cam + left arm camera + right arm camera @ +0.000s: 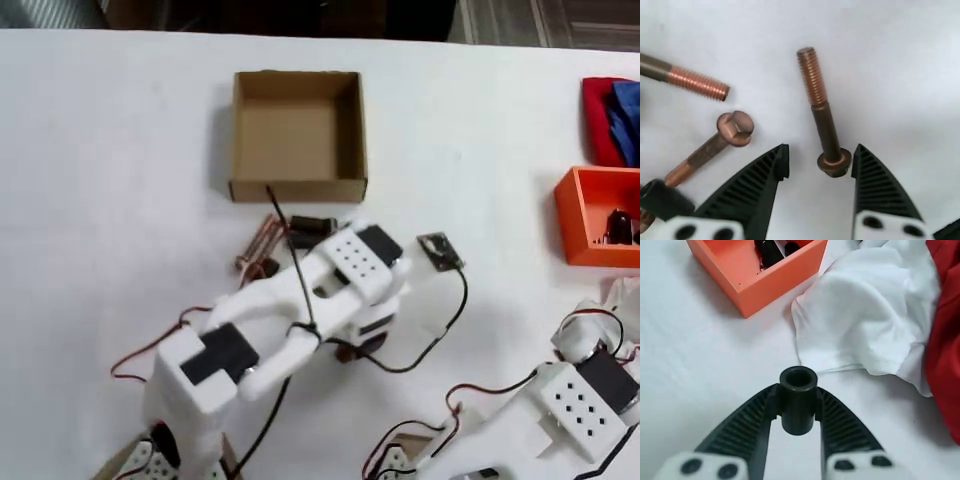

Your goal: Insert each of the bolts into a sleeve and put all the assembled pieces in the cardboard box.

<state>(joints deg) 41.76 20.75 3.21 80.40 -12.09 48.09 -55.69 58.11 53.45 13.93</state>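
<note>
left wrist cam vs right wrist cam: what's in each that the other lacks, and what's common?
Left wrist view: three copper bolts and part of a fourth lying on the table. One bolt has its head between the jaws of the open left gripper, with the other bolts beside it.
Right wrist view: the right gripper shut on a black sleeve, an orange bin holding black parts, a white cloth and a red cloth.
Shared: the white table and each arm's own black ribbed fingers.

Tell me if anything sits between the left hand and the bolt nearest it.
Nothing visible does. The left hand is open over the white table, and the bolt has its head between the fingertips. The other bolts lie apart from it, outside the gap.
</note>
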